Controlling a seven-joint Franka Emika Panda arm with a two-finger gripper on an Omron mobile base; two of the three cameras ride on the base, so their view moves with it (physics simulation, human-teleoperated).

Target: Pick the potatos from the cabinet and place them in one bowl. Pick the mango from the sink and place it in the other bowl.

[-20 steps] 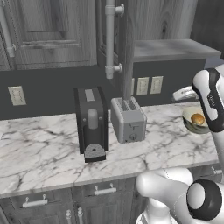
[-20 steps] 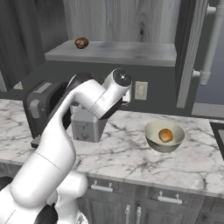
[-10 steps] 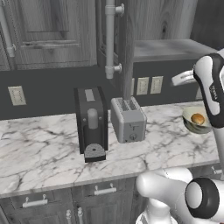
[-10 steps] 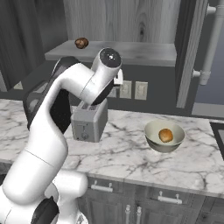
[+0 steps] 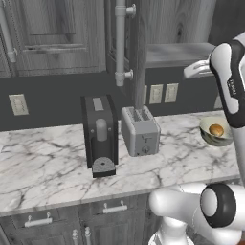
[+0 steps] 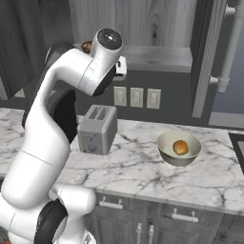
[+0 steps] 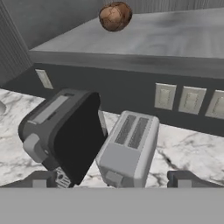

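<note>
raised higher than half a second ago, with the gripper (image 7: 112,178) lifted up toward the cabinet (image 6: 157,57) shelf; fingers spread wide and empty. brown potato (image 7: 115,16) on the pale shelf, well ahead of the gripper and above the toaster (image 7: 129,148), rounded with no clear long axis. second potato (image 6: 180,147) inside the beige bowl (image 6: 178,148) on the counter.
</note>
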